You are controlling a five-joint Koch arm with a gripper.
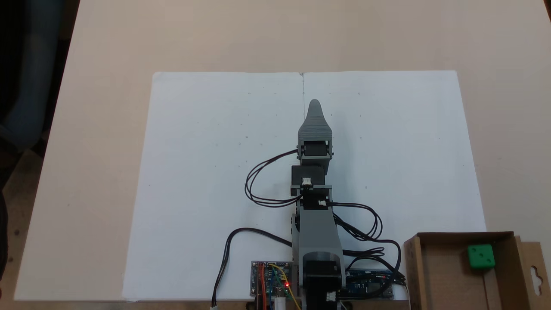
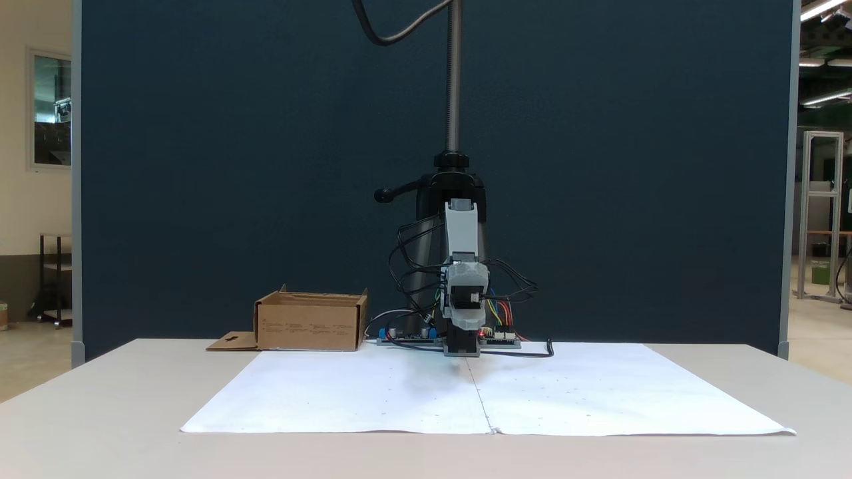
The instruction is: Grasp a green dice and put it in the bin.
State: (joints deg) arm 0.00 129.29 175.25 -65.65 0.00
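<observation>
A fixed view from above: the green dice (image 1: 481,256) already sits inside the bin (image 1: 434,275), on its floor toward the far right corner as this view shows it, two pips on the upper face. It looks like a small hard plastic cube: light, stiff, smooth, rounded at the edges, so likely to squirt from a loose pinch. Best hold, I judge, is across two opposite flat faces, pads square to them, not on the corners (the bin's wall just beside it leaves less room on that side). The bin's flap with its hang-hole lies flat beyond the right wall.

The gripper (image 1: 314,105) is well apart from the bin, out over the white paper (image 1: 206,172), stretched straight along the centre seam and carrying nothing. Its jaws stack one over the other here; whether parted or closed I cannot tell. In the other fixed view the gripper (image 2: 462,351) is held well above the paper, pointing toward the camera, with the bin (image 2: 310,322) off to its left.
</observation>
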